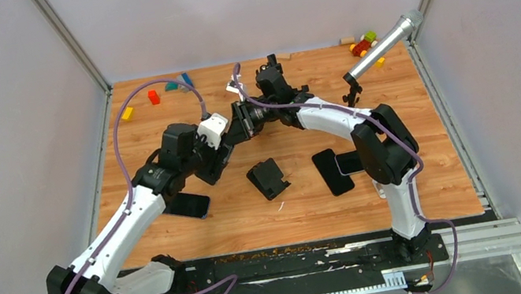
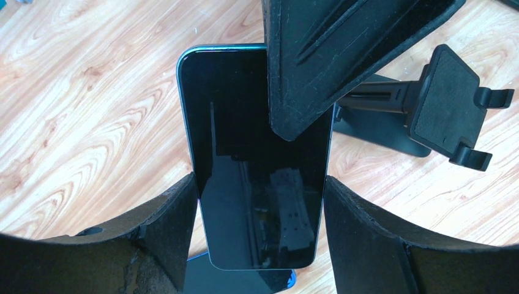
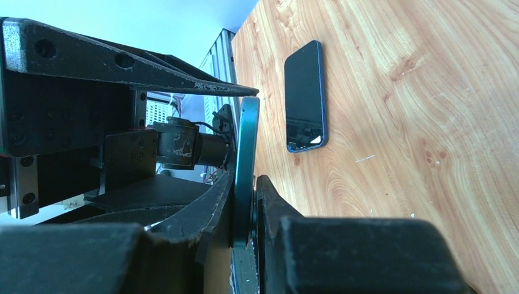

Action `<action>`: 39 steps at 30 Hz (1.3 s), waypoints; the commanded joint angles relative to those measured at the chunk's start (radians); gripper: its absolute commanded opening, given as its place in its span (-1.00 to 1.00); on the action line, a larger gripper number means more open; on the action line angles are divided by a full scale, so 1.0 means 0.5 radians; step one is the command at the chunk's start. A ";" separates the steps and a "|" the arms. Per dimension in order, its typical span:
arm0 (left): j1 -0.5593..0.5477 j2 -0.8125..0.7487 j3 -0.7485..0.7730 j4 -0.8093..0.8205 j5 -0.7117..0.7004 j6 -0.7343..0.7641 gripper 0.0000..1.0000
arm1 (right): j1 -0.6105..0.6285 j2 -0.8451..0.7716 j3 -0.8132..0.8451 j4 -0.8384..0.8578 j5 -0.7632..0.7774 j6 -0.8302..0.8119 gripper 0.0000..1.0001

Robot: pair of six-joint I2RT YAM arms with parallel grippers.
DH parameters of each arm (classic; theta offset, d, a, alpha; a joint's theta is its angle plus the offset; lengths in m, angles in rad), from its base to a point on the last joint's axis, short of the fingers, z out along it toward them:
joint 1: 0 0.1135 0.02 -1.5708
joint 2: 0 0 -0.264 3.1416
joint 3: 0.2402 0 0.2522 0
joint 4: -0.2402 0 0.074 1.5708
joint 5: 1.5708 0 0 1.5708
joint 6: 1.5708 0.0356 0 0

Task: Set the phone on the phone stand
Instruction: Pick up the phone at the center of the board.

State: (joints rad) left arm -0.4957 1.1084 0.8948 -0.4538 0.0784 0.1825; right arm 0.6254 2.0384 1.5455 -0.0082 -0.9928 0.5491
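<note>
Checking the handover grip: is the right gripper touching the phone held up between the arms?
Touching. The right wrist view shows the phone edge-on, pinched between the two fingers of the right gripper, with no gap on either side.

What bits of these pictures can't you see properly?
Top view: the left gripper and right gripper hide the held phone.
Right wrist view: that phone shows edge-on only, screen hidden.
Left wrist view: the right gripper's finger covers part of the phone stand; a second phone is cut off at the bottom.
Top view: far toy blocks too small.
</note>
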 commanded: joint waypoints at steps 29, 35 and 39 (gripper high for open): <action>0.000 0.023 0.735 -0.165 1.112 0.087 0.81 | -0.345 -0.830 0.222 -1.382 -0.167 -1.751 -1.00; 0.001 0.228 0.847 -0.030 1.355 -0.034 0.67 | -0.344 -0.870 0.264 -1.702 -0.205 -2.018 -1.00; -0.002 0.352 0.848 0.092 1.512 -0.165 0.55 | -0.332 -0.867 0.271 -1.849 -0.226 -2.147 -1.00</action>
State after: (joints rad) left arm -0.4957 1.2400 1.2881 -0.4976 0.7078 0.1829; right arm 0.4500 1.6497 1.6268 -0.8410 -1.0336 -0.4030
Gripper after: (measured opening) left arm 0.797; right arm 0.166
